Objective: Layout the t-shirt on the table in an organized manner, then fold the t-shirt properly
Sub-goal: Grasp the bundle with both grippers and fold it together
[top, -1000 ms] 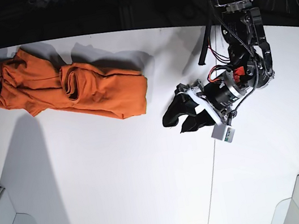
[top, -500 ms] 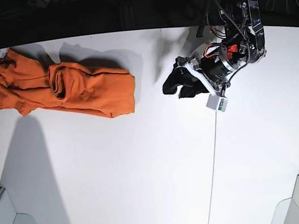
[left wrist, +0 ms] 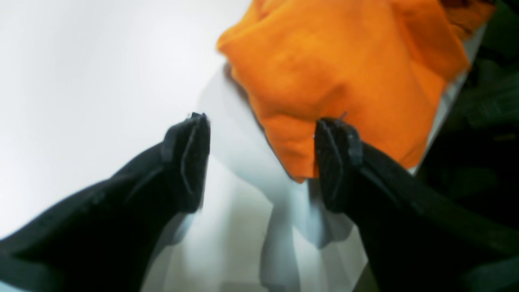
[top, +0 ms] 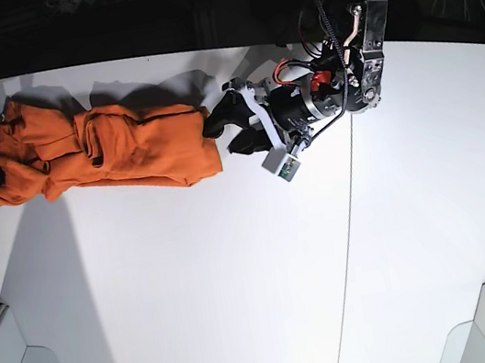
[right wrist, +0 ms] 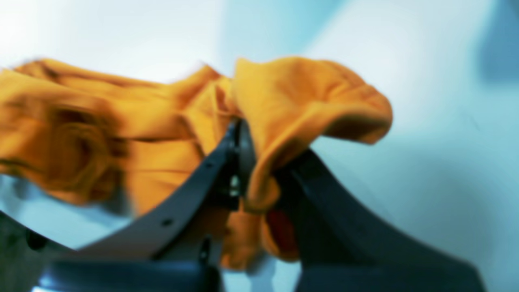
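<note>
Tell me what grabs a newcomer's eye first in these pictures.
The bright orange soft fabric t-shirt stands out, stretched in a rumpled band across the far left of the large white table. The right gripper is shut on one end of it. The left gripper hangs at the shirt's other end, jaws open.

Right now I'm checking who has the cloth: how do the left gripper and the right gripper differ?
The left gripper stands open with nothing between its pads; the right gripper is shut on the t-shirt.

The left gripper sits at the shirt's end nearer the middle of the table; the right gripper is at the opposite end, by the table's edge.

Both have dark fingers and are close to the orange fabric.
</note>
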Available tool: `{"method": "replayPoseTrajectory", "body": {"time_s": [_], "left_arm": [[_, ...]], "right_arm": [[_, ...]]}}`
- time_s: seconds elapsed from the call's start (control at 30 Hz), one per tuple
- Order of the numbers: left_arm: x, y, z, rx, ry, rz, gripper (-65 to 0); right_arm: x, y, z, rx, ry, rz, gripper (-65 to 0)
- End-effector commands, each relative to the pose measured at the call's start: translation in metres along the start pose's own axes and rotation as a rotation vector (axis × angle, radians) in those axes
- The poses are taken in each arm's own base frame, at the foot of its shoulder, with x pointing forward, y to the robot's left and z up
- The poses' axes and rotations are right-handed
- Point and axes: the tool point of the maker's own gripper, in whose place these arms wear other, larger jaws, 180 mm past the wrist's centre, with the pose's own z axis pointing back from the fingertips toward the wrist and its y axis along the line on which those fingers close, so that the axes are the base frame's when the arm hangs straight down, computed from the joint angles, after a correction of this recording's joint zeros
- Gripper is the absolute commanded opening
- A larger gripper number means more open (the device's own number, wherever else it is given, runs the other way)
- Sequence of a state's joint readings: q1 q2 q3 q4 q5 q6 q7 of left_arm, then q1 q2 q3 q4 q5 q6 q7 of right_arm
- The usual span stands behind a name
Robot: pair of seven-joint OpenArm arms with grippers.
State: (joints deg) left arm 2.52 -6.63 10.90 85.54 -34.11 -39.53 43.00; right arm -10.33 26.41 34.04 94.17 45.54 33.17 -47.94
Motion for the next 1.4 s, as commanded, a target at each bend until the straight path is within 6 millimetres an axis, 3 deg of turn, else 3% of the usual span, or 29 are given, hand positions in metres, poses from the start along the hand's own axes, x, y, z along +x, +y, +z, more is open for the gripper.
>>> {"method": "replayPoseTrajectory", "body": {"time_s": [0.0, 0.2, 0.37, 0.47, 0.63, 0.73, 0.77, 0.87, 0.9, 1.03, 1.2, 1.37], "left_arm": [[0.006, -0.004, -0.001, -0.014, -0.004, -0.021, -21.4], [-0.02, 0.0, -0.011, -0.021, 0.048, 0.046, -21.4], [-0.039, 0.005, -0.016, -0.02, 0.074, 0.1, -21.4], [-0.045, 0.006, -0.017, -0.017, 0.088, 0.107, -21.4], [-0.044, 0.007, -0.017, -0.016, 0.086, 0.105, -21.4], [-0.044, 0.007, -0.017, -0.016, 0.086, 0.106, -21.4], [-0.044, 0.007, -0.017, -0.016, 0.087, 0.106, -21.4], [-0.044, 0.007, -0.017, -0.016, 0.086, 0.106, -21.4], [-0.044, 0.007, -0.017, -0.016, 0.087, 0.106, -21.4], [-0.044, 0.007, -0.017, -0.016, 0.087, 0.106, -21.4], [-0.044, 0.007, -0.017, -0.016, 0.087, 0.106, -21.4], [-0.045, 0.007, -0.016, -0.014, 0.093, 0.104, -21.4]], "right_arm": [[0.021, 0.007, 0.004, 0.019, -0.067, 0.025, -65.0], [0.053, 0.052, 0.0, 0.099, -0.196, 0.038, -65.0], [0.066, 0.102, -0.021, 0.217, -0.245, 0.034, -65.0], [0.064, 0.14, -0.039, 0.306, -0.232, 0.034, -65.0], [0.04, 0.201, -0.06, 0.43, -0.149, 0.049, -65.0], [0.026, 0.224, -0.069, 0.456, -0.096, 0.094, -65.0], [0.022, 0.23, -0.071, 0.457, -0.078, 0.115, -59.9], [0.014, 0.243, -0.074, 0.478, -0.046, 0.157, -32.2], [0.013, 0.248, -0.074, 0.492, -0.045, 0.159, -29.0], [0.019, 0.262, -0.069, 0.56, -0.07, 0.125, -29.0], [0.037, 0.263, -0.07, 0.567, -0.109, 0.144, -29.0], [0.071, 0.245, -0.069, 0.508, -0.185, 0.164, -29.1]]}}
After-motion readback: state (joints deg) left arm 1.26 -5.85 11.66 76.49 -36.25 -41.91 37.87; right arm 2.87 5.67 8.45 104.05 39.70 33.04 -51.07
